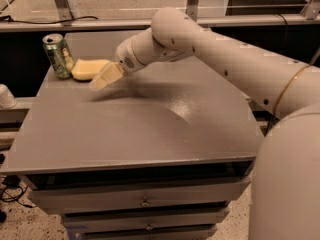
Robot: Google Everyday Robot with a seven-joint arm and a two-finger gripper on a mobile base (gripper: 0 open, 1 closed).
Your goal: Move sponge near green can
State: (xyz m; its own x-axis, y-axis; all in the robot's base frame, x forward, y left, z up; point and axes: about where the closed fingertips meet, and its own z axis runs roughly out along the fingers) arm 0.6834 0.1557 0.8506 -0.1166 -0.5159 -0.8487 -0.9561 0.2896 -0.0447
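Observation:
The green can (58, 55) stands upright at the table's far left corner. The pale yellow sponge (88, 68) lies flat on the table right beside the can, on its right, touching or nearly touching it. My gripper (100, 82) hangs just to the right of and in front of the sponge, slightly above the table. Its pale blocky fingers point down and to the left. It is open and holds nothing. The arm reaches in from the right.
The grey table (150, 129) has drawers below its front edge. A metal rail (100, 24) runs behind the table. A white object (6, 96) sits off the left edge. My arm's large white body (290, 184) fills the right side.

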